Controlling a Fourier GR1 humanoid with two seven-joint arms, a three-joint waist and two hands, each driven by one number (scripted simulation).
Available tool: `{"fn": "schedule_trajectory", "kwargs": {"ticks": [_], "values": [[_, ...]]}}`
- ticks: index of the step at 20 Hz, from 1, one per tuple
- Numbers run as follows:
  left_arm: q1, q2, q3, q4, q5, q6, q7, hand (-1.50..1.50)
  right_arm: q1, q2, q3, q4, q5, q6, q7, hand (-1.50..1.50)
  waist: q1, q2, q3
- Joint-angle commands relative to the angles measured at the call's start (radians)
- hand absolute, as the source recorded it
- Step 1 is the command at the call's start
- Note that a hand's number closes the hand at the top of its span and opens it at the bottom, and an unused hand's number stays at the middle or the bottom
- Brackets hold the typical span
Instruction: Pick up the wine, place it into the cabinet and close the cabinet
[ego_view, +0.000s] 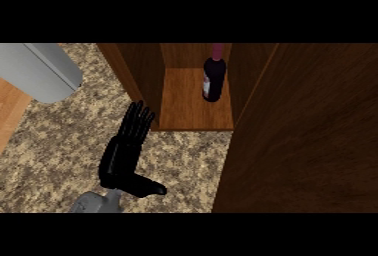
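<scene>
Nearest the viewpoint, the left hand (125, 155) rises from a grey forearm (96, 202) at the lower edge of the head view, its fingers (137, 120) straight and held side by side, pointing up the frame toward the cabinet, the thumb (148, 187) jutting to the right; it holds nothing. Beneath it lies the speckled counter (184, 165), bare between the hand and the cabinet's front lip. The cabinet (148, 70) stands open: its floor (188, 107) is a lighter wooden panel bounded by a dark left wall and ending in a straight front edge just beyond the fingertips. The wine (212, 80), a dark bottle with a pale label and a reddish neck, stands upright on that floor toward the right side and rear of the compartment, apart from the hand. The cabinet door (303, 135), a broad dark wooden slab, fills the right part of the view from top to bottom, its left edge running diagonally down past the compartment's right side. A grey rounded object (44, 70) occupies the upper left corner, with a strip of lighter wood (11, 112) at the left margin. The right hand does not appear.
</scene>
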Motion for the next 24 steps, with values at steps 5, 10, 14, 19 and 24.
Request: {"fn": "schedule_trajectory", "kwargs": {"ticks": [5, 10, 14, 19, 24], "values": [[0.097, 0.125, 0.090, -0.084, 0.037, -0.088, -0.037, -1.50, 0.032, -0.088, 0.151, -0.165, -0.070, 0.165, 0.066, -1.50, 0.014, 0.002, -0.001], [0.155, 0.189, 0.150, -0.130, 0.046, -0.111, -0.050, -1.50, 0.029, -0.137, 0.180, -0.210, -0.061, 0.247, 0.018, 1.50, 0.006, 0.001, 0.000], [0.158, 0.237, 0.205, -0.143, 0.101, -0.159, -0.004, -1.50, -0.014, -0.100, 0.185, -0.205, -0.066, 0.254, 0.039, 1.50, 0.006, 0.005, 0.000], [0.165, 0.277, 0.257, -0.123, 0.134, -0.210, 0.006, -1.50, -0.079, -0.029, 0.260, -0.200, 0.000, 0.232, 0.106, 1.50, 0.010, 0.004, -0.002], [0.146, 0.323, 0.324, -0.093, 0.169, -0.250, 0.012, -1.50, -0.122, -0.026, 0.253, -0.228, -0.017, 0.241, 0.171, 1.50, 0.008, 0.006, -0.004]]}}
